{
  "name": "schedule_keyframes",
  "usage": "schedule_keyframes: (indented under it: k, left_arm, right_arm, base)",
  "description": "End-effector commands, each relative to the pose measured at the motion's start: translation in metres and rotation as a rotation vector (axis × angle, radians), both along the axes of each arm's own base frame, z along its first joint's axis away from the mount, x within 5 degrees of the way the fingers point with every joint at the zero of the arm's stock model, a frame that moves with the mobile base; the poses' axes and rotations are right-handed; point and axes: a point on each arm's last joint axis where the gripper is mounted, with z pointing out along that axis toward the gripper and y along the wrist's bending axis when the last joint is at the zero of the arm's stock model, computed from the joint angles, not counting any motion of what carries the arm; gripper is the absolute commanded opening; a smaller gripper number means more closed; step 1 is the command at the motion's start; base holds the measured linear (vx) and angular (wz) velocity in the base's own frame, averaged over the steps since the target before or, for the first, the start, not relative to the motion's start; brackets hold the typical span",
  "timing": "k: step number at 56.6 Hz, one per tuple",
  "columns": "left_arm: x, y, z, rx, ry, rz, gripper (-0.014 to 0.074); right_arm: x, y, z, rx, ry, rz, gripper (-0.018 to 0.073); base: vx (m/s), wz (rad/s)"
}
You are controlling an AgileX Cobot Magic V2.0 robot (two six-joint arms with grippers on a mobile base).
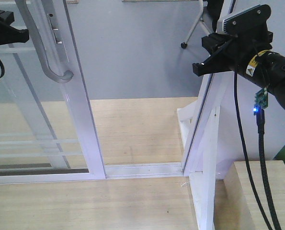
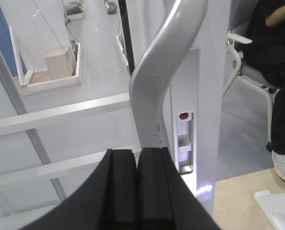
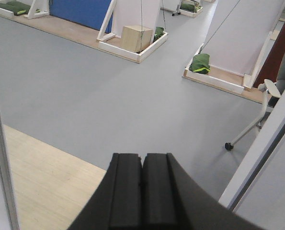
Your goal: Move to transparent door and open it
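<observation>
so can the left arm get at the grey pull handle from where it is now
Probably yes. In the left wrist view the shut left gripper sits right below the grey pull handle of the transparent door, with nothing between them. The fingers are closed together, so they would have to open first to grasp it.

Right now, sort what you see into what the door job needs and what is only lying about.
Needed:
transparent door
its grey pull handle
lock plate
left gripper, closed beside the handle

Lying about:
wooden box
green bags
office chair
right gripper, closed on nothing
</observation>
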Motion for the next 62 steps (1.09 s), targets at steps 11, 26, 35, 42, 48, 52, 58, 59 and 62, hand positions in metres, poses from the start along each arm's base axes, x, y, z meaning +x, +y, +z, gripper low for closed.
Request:
schedule_keyframes:
  k: [11,26,35,42,48,52,58,59,62]
  left_arm:
    - [-0.063,-0.004,0.031,-0.084,-0.157,-0.029,0.0000]
    - [-0.131,-0.003,0.008,-0.084,-0.163,-0.029,0.0000]
    - [-0.169,-0.003,-0.008,-0.087,-0.186,-0.030,0.0000]
    - [-0.194,-0.003,-0.017,-0.086,-0.221,-0.033,0.0000]
    - [-0.215,-0.003,-0.021,-0.101,-0.271,-0.032,0.0000]
    - [-0.225,-0.002,-0.027,-0.134,-0.279,-0.024,0.0000]
    - [-0.237,0.000,-0.037,-0.167,-0.269,0.002,0.0000]
    - [-0.239,0.001,-0.039,-0.169,-0.266,0.007,0.0000]
    - [-0.243,0.002,-0.042,-0.174,-0.259,0.021,0.0000]
  right_arm:
    - [-0.014,-0.003,0.045,0.058,-0.145,0.004,-0.0001]
    - [-0.083,-0.021,0.051,0.076,-0.181,-0.009,-0.0001]
    - [-0.134,-0.033,0.043,0.088,-0.218,-0.019,-0.0001]
    - [-0.165,-0.044,0.036,0.088,-0.217,-0.054,-0.0001]
    - [-0.189,-0.053,0.030,0.077,-0.227,-0.089,-0.0001]
    - [-0.201,-0.057,0.024,0.074,-0.229,-0.105,-0.0001]
    - [-0.215,-0.061,0.015,0.080,-0.253,-0.110,-0.0001]
    - [-0.216,-0.061,0.014,0.081,-0.253,-0.110,-0.0001]
    - [-0.220,-0.062,0.008,0.089,-0.253,-0.110,-0.0001]
  base:
    - [0.00,0.00]
    - [0.00,0.00]
    - [0.00,0.00]
    - [0.00,0.00]
    - [0.00,0.00]
    - [0.00,0.00]
    - [0.00,0.00]
    - [0.00,0.00]
    - [0.00,0.00]
